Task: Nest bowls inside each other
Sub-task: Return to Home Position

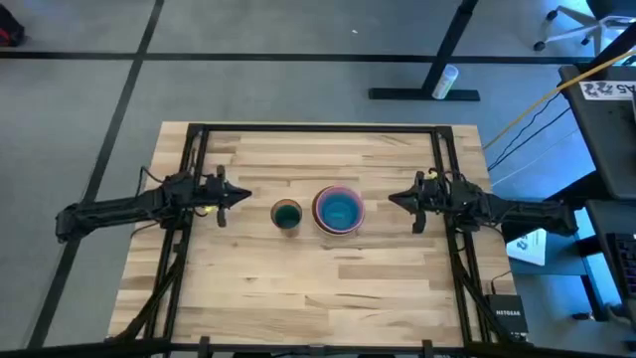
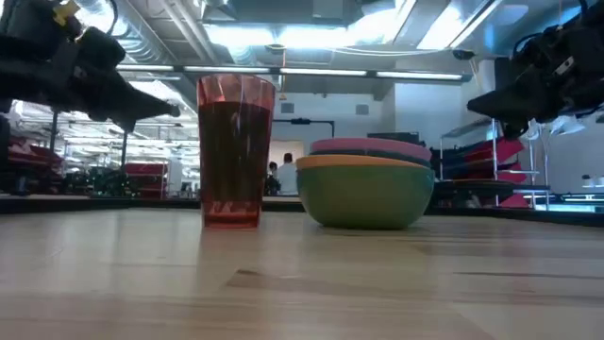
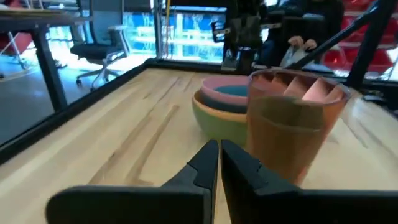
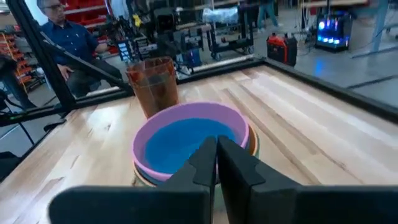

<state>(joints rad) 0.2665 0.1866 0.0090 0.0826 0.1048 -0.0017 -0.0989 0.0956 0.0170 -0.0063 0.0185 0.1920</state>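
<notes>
Two arms flanked the nested stack, both raised off the worktop (image 1: 328, 288). On the left side the left gripper (image 1: 243, 197) hung w/ its fingers pressed together & nothing between them, tip aimed at the cup (image 1: 286, 215). Opposite it, the right gripper (image 1: 394, 200) was likewise clenched & empty, tip aimed at the bowls (image 1: 338, 210).

All bowls sat as one stack near the worktop's centre, a bit right of middle. From the low view the green bowl (image 2: 365, 196) was outermost, resting on the wood, w/ an orange rim just above its edge, a dark rim over that & the pink bowl (image 2: 368, 145) topmost. From the right wrist view the bright-blue bowl (image 4: 183, 142) lay inside the pink one, innermost.

The cup stood upright just left of the stack, near but not touching; it was see-through orange-red w/ a darker cup inside it.

Beyond the worktop's edge, right wrist view, a person (image 4: 69, 42) in a blue top sat behind the frame
</notes>
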